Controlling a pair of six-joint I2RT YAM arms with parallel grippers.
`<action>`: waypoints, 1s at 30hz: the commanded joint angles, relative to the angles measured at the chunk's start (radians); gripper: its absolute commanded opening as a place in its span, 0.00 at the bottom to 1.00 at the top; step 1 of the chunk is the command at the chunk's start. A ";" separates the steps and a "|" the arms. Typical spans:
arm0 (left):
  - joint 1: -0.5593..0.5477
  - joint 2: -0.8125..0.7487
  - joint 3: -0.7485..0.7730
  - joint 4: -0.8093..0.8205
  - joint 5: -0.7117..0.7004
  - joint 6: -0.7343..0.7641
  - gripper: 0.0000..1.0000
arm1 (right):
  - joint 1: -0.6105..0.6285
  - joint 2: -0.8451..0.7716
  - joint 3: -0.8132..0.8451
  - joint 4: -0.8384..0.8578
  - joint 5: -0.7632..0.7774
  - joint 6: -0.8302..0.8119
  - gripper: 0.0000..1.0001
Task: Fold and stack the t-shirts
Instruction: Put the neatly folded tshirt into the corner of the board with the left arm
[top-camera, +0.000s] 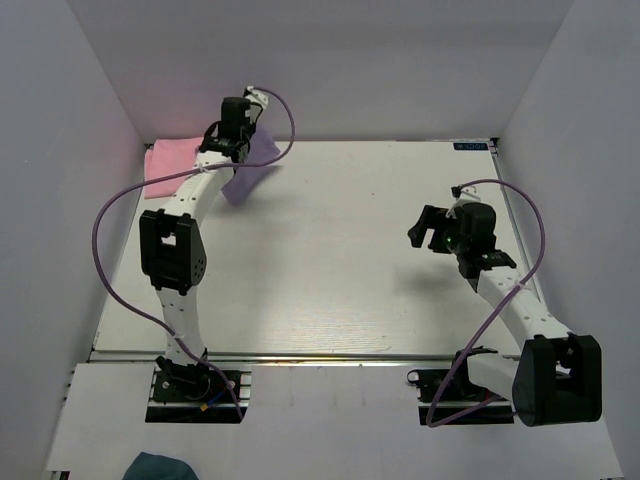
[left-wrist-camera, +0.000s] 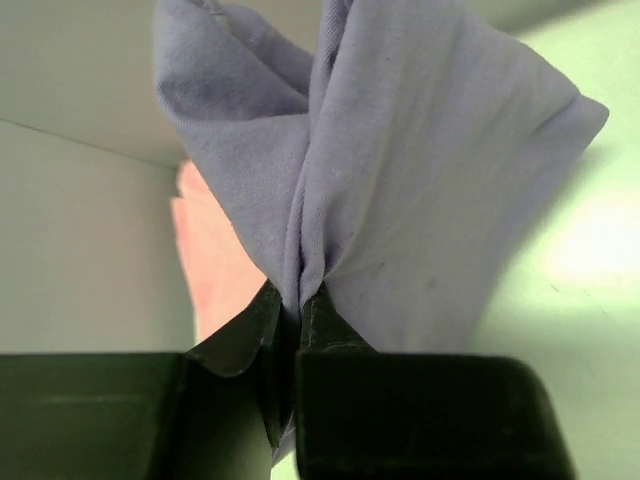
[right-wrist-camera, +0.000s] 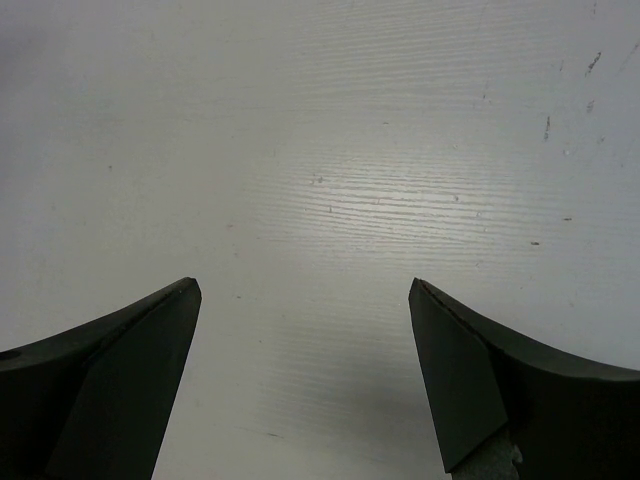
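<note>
The left gripper (left-wrist-camera: 300, 297) pinches the soft, creased lavender t-shirt (left-wrist-camera: 430, 170) into a bunch, half hiding the pink t-shirt (left-wrist-camera: 215, 275) behind. The right gripper (right-wrist-camera: 305, 290) gapes empty.

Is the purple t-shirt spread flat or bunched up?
Bunched up. The left gripper pinches the purple t-shirt, and the cloth gathers into folds at its closed jaws.

Overhead, close wrist views; shared table (top-camera: 350, 250)
</note>
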 joint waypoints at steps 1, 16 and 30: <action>0.046 -0.004 0.089 0.060 -0.025 0.035 0.00 | -0.003 0.024 0.058 0.048 0.003 0.016 0.90; 0.165 0.061 0.154 0.106 0.028 0.035 0.00 | 0.000 0.062 0.093 0.057 -0.026 0.050 0.90; 0.285 0.153 0.257 0.125 0.047 -0.134 0.00 | -0.001 0.104 0.116 0.071 -0.061 0.062 0.90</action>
